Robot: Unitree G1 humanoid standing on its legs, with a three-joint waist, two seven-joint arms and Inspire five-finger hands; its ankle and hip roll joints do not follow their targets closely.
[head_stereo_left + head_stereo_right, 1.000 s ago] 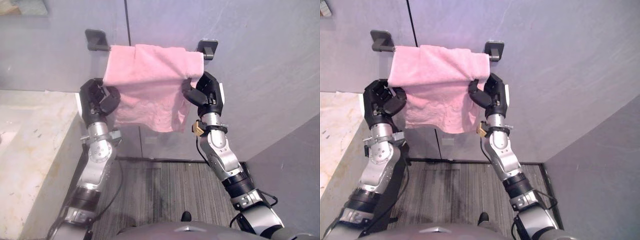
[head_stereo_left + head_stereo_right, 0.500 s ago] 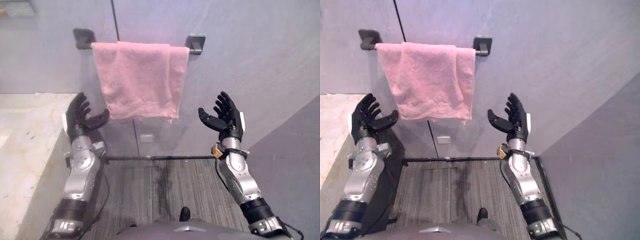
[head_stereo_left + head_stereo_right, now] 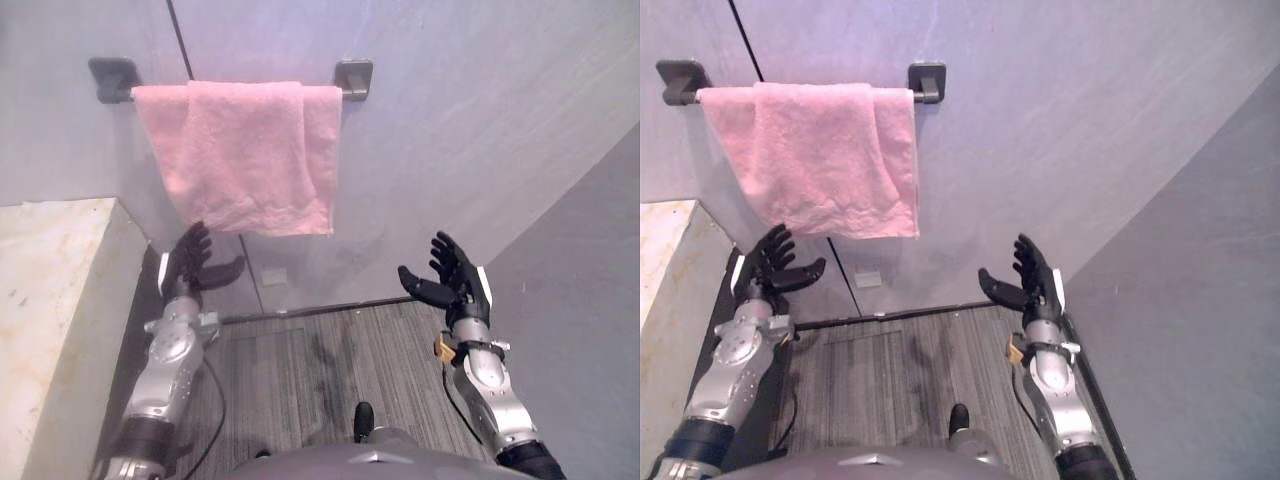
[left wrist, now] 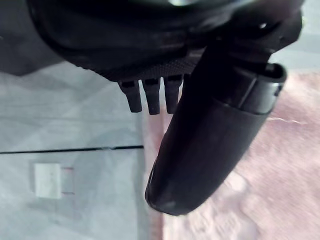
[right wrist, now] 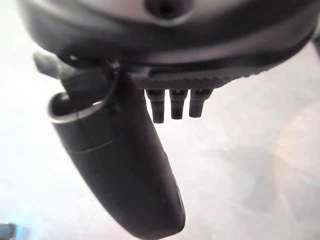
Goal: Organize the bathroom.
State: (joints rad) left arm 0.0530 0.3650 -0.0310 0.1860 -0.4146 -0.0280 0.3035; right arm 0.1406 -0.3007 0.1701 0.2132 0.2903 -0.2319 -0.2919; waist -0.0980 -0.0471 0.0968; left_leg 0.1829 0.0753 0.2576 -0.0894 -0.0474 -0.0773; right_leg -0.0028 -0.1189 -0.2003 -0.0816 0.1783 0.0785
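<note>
Two spread hands, left hand point(image 3: 187, 266) and right hand point(image 3: 455, 285), empty below pink towel point(image 3: 245, 155) on grey wall point(image 3: 480, 120)

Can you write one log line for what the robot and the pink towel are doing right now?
pink towel: draped over wall bar | left hand: open, below towel, apart | right hand: open, holding nothing | counter: at left
</note>
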